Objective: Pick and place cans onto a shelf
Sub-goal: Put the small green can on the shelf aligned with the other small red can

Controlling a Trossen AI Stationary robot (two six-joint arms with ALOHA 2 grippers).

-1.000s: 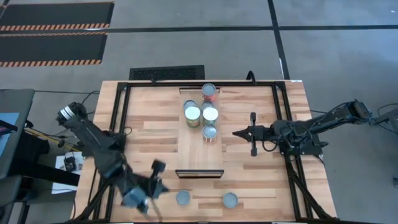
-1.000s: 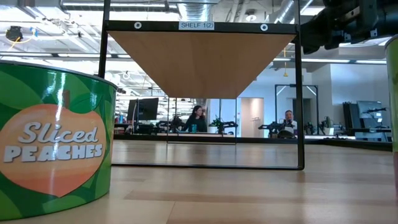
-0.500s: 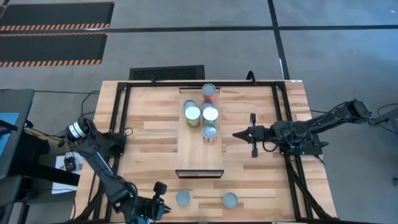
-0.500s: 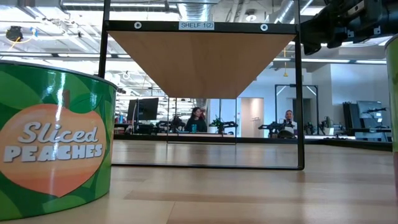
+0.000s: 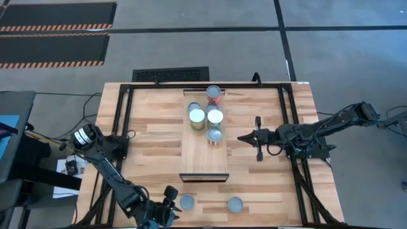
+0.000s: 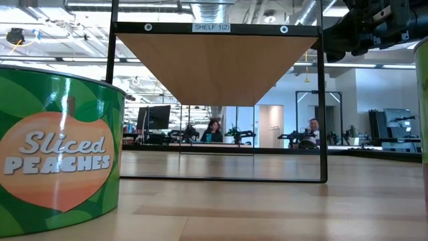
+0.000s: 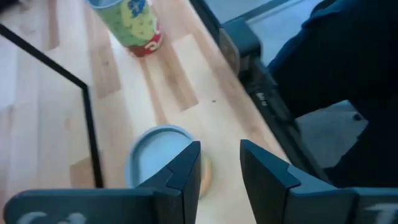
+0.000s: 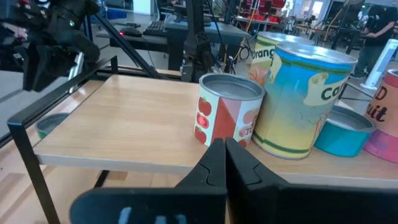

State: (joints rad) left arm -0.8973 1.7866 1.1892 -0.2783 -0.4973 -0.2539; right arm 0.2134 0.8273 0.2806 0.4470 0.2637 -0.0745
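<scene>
About six cans (image 5: 205,114): short cylinders with round pale lids, bunched at the upper end of the shelf (image 5: 203,159), centre frame.
Shelf: long light-wood plank on a thin black frame; its lower half is bare.
Table (image 5: 159,137): planked wood, black rails along both sides.
Two loose cans (image 5: 187,202): on the table's bottom edge, below the shelf.
Left claw (image 5: 166,210): fingers apart, bottom edge of frame, just left of a loose can; the arm is partly cut off.
Right claw (image 5: 242,137): pressed together, right of the shelf, clear of it.
Low view: peaches label fills the left.
</scene>
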